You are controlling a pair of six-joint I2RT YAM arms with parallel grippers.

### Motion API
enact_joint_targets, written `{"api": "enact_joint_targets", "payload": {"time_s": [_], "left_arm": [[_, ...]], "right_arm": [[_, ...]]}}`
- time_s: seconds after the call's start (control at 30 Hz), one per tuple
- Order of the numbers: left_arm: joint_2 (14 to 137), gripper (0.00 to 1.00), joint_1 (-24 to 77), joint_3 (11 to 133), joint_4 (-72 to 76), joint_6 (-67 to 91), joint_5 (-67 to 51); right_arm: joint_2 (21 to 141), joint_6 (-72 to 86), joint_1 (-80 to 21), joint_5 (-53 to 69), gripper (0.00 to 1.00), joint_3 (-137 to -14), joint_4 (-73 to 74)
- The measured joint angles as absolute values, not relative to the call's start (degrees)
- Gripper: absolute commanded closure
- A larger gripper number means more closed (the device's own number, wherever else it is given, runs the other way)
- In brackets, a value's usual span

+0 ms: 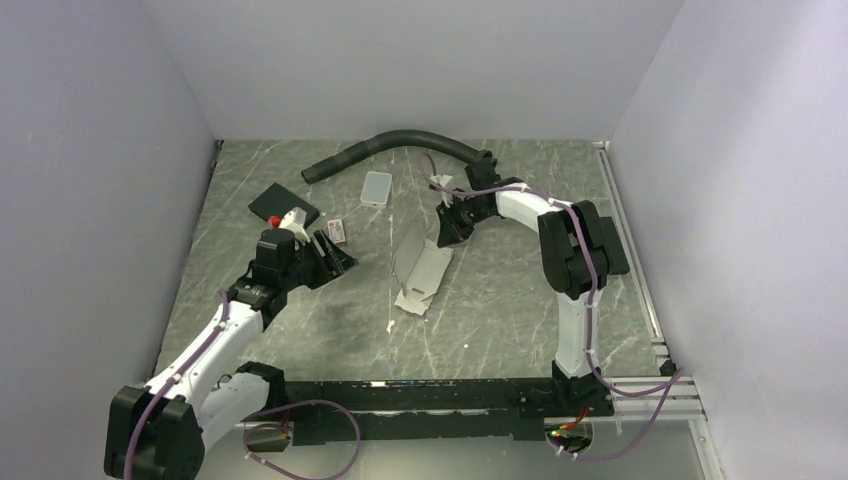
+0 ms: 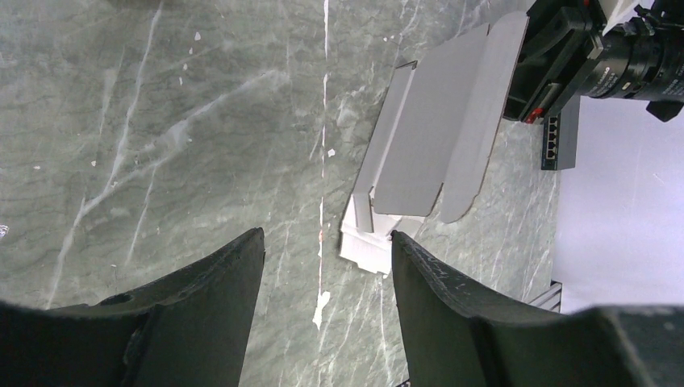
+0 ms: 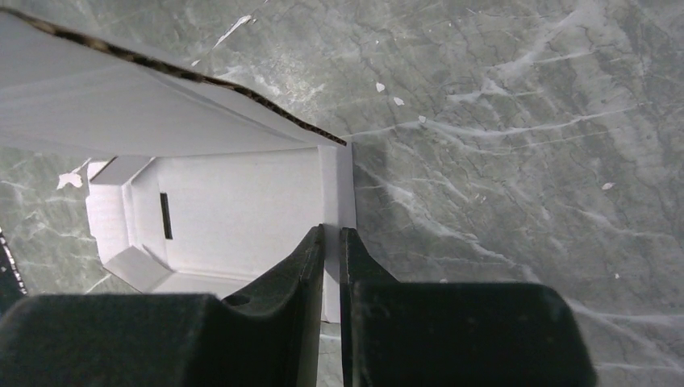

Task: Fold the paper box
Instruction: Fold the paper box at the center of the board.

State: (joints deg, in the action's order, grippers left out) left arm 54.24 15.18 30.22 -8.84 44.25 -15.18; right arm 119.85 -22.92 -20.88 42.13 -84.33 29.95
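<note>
Folding stood early: my right tool point(image 3: 331, 235) clamped a side wall of the paper box point(image 3: 234, 201); my left tool point(image 2: 327, 238) gaped, empty. Next, I judged: swing that wall upright.

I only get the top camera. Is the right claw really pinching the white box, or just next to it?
Observer: Pinching. The right wrist camera shows the right gripper with its fingers nearly together on a thin edge of the paper box.
Operator: And the left claw, is it holding something?
Observer: No. The left wrist camera shows the left gripper open, with nothing between its fingers, and the box lying on the table ahead of it.
Operator: Does the box have any holes?
Observer: One that I can see: a narrow dark slot in an inner panel.
</note>
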Motion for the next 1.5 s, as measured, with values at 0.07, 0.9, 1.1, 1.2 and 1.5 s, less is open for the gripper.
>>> {"api": "enact_joint_targets", "payload": {"time_s": [0.07,0.9,1.1,1.2,1.5], "left_arm": [[54.24,0.36,15.18,30.22,-8.84,44.23,-15.18],[54.02,0.36,15.18,30.22,-8.91,44.21,-15.16],[53.60,0.36,15.18,30.22,-8.93,44.21,-15.18],[53.39,0.36,15.18,30.22,-8.95,44.21,-15.16],[53.36,0.36,15.18,30.22,-8.95,44.23,-15.20]], "right_arm": [[118.58,-22.92,-21.50,40.80,0.87,-82.83,28.64],[110.37,-26.76,-31.73,18.94,0.84,-71.13,19.29],[109.73,-27.44,-33.76,14.90,1.00,-69.67,16.93],[108.64,-27.62,-35.03,11.68,1.00,-67.55,14.17],[105.84,-28.49,-39.00,1.63,0.79,-61.91,7.57]]}}
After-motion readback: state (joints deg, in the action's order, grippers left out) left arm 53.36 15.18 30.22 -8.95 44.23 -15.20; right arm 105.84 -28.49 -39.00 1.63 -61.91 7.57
